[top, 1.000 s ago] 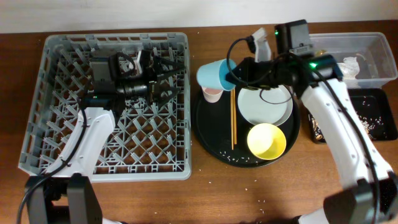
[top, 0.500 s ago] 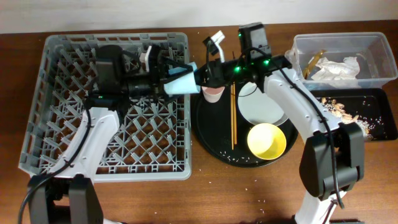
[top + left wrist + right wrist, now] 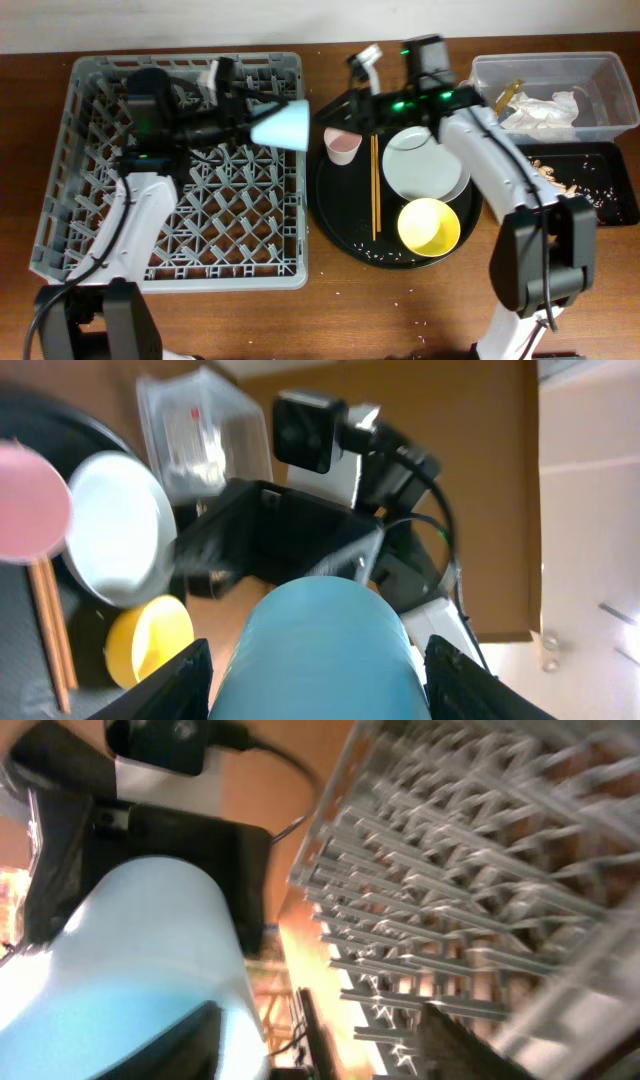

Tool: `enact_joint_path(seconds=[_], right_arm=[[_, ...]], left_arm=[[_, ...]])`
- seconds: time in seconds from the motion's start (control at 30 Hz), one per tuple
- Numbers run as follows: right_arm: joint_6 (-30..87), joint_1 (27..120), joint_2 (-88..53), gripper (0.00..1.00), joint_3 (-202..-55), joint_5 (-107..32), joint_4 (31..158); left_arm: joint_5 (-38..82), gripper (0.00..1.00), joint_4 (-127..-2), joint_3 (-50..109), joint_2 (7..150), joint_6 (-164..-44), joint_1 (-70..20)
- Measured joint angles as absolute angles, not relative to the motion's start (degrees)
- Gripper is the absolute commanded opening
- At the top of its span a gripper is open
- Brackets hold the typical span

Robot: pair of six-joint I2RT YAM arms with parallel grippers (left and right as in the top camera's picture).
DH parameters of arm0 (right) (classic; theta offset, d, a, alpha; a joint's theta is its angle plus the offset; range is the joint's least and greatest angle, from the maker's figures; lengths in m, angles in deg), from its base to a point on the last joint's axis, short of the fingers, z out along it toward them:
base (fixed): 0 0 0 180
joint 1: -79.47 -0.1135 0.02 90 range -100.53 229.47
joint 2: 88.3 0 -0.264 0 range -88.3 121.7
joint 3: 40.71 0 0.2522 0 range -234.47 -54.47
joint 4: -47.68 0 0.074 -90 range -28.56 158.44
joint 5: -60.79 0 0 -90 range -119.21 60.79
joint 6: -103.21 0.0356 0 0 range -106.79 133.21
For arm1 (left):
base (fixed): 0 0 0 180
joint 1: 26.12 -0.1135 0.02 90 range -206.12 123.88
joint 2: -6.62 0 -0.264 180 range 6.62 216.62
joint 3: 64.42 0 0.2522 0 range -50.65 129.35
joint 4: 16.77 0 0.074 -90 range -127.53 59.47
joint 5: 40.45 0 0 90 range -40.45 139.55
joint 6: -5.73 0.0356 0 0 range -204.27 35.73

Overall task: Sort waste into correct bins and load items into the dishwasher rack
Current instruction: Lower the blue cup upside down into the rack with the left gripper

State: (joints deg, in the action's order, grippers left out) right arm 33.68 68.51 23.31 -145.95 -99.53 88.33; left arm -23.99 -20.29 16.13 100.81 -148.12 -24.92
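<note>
Overhead: the small light-blue plastic cup point(image 3: 282, 125) now lies on its side, clenched at its narrow end by my left gripper point(image 3: 256, 120), in the air over the upper right part of the large square grey plastic dishwasher rack point(image 3: 90, 200). A second ago my right gripper point(image 3: 340, 108) carried it above the round black tray point(image 3: 330, 230). That gripper has let go and hangs apart from the cup, near the small pink cup point(image 3: 342, 147).

Left wrist: the blue cup fills the lower middle, between both dark fingers point(image 3: 175, 680). Beyond it, the white round plate point(image 3: 120, 530) and yellow bowl point(image 3: 150, 645) wait.

Right wrist: blurred. The cup sits at left and the rack pegs at right, with the fingers point(image 3: 465, 1045) spread and empty.

I judge the handover done; the cup is not yet placed
</note>
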Motion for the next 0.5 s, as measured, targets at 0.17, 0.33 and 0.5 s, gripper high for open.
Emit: enact_joint_path(seconds=[0.17, 0.33, 0.5], right_arm=[[25.88, 80.02, 22.46, 0.91, -145.93, -89.74, 104.49], [19.12, 80.02, 11.42, 0.98, -145.54, -58.40, 116.70], [18.75, 80.02, 10.87, 0.98, -145.52, -52.71, 115.59]], left_arm=[[-16.51, 0.42, -16.77, 16.00, 100.81, -141.17, -32.55], [1.89, 0.38, -58.96, 30.49, 101.05, -122.53, -31.28], [34.52, 0.38, -97.21, 46.36, 100.90, -106.22, -17.82]])
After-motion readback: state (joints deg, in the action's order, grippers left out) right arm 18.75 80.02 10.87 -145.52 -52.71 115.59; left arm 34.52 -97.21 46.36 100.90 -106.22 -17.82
